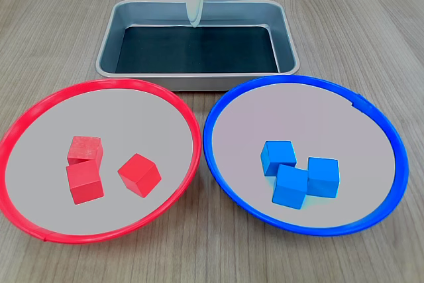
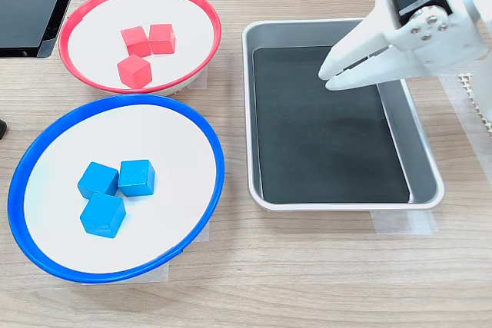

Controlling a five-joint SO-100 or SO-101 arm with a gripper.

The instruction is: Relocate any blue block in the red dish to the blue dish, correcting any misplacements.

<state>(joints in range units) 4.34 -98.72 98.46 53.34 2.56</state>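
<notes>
Gripper (image 2: 329, 74) hangs over the metal tray (image 2: 424, 160), jaws nearly closed w/ nothing between them. Well away from it, three blue blocks (image 2: 101, 194) sit clustered in the blue dish (image 2: 201, 132); three red cubes (image 2: 143, 48) in the red dish (image 2: 209, 24), no blue among them.

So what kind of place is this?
Probably a robot practice table: a white robot arm over a metal tray, with taped-down red dish and blue dish for sorting cubes.
</notes>
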